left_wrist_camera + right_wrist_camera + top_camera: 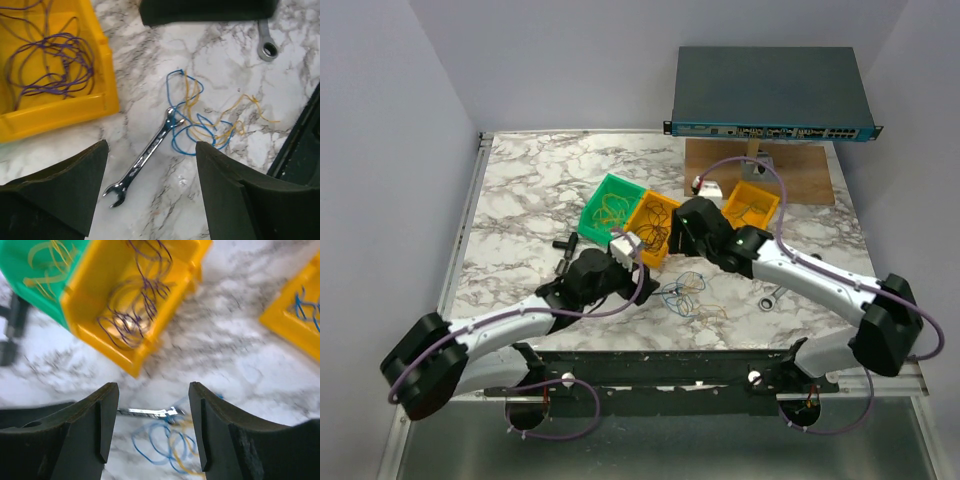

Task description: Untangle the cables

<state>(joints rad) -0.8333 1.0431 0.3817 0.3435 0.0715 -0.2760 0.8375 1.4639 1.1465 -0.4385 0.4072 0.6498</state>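
The cables (pixel 686 296) lie as a loose tangle of blue and yellow-orange loops on the marble table, near its front edge between the two arms. In the left wrist view the cables (pixel 200 125) rest against the head of a silver wrench (pixel 145 157), ahead of my left gripper (pixel 151 146), which is open and empty. My left gripper (pixel 625 275) sits just left of the tangle. In the right wrist view, which is blurred, the cables (pixel 170 445) show low between the fingers of my right gripper (pixel 153 386). It hovers open above them, holding nothing. My right gripper (pixel 692 248) is just behind the tangle.
Behind the tangle stand a green bin (pixel 592 212) of yellow wires, a yellow bin (pixel 655 255) of purple wires and a second yellow bin (pixel 752 190) of blue wires. A ring spanner (pixel 770 298) lies to the right. A network switch (pixel 770 92) rests on a wooden board (pixel 800 175).
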